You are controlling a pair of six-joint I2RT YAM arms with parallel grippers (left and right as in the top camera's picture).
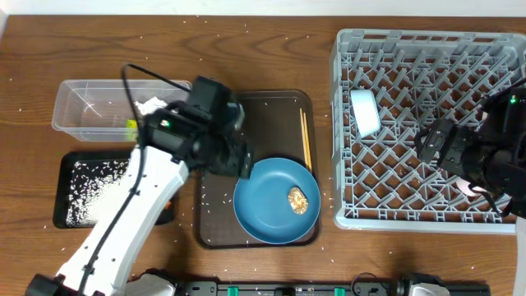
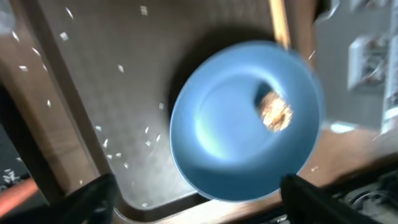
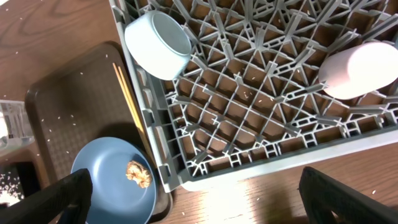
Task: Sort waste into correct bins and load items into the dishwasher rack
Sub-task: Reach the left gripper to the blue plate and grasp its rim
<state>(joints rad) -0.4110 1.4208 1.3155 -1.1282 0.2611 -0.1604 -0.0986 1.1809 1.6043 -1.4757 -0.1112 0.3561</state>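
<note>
The glossy round blue plate [image 1: 261,205] lies on a corner of the textured brown serving tray [image 1: 271,115], with a knobbly golden-brown food lump [image 1: 297,201] off-centre on it. The left gripper [image 2: 198,198] hovers above, spread and empty. The right gripper [image 3: 208,196] gapes empty over the grey lattice rack [image 1: 427,123].

Left tool [image 2: 198,183] spread wide, seemingly empty though blurred, right tool [image 3: 196,177] parted wide, empty

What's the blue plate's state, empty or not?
Not empty: a brown food lump sits on the blue plate, right of centre.
</note>
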